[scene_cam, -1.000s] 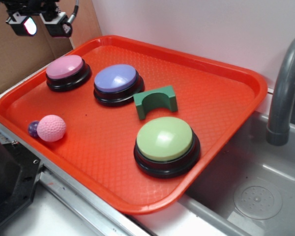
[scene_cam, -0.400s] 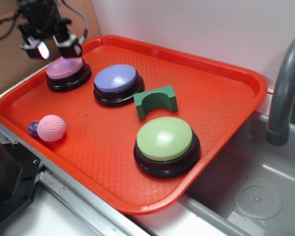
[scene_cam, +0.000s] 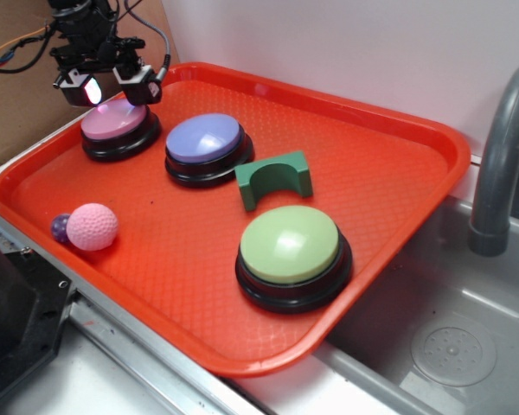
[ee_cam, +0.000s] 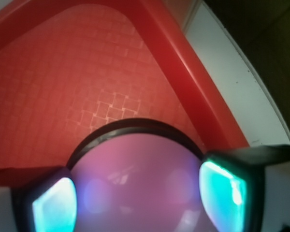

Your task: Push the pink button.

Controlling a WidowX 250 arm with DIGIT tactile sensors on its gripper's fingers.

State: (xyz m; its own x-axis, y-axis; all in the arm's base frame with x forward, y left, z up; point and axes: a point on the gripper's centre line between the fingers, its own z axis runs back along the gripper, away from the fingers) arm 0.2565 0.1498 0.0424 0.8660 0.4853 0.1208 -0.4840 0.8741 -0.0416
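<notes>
hidden: on my exterior feed the gripper (scene_cam: 109,89) covers the far-left edge of the pink button (scene_cam: 114,119); arm above is cut off by the frame top. Wrist cam only gets the button's far half (ee_cam: 135,183), near part cut off at frame bottom
hard to tell: can't say if the fingertips (scene_cam: 144,88) touch the cap or sit just above it; they look right at its far edge
jaws: spread wide, approx as wide as the cap, one fingertip each side in the wrist cam, nothing held btw them
pads: glow cyan-white in the wrist cam, one shows red-pink in the exterior
pink button: far-left corner of the red tray (scene_cam: 398,164), on a black round base, dome facing straight up; round, so I see no long axis
neighbours: purple-blue button (scene_cam: 203,138) just to its right, green arch block (scene_cam: 274,179) beyond that, green button (scene_cam: 291,245) near-right
near-left: pink dimpled ball (scene_cam: 92,226) touching a small purple ball (scene_cam: 60,228), well apart from the gripper
off tray: grey faucet (scene_cam: 500,164) and sink at right
</notes>
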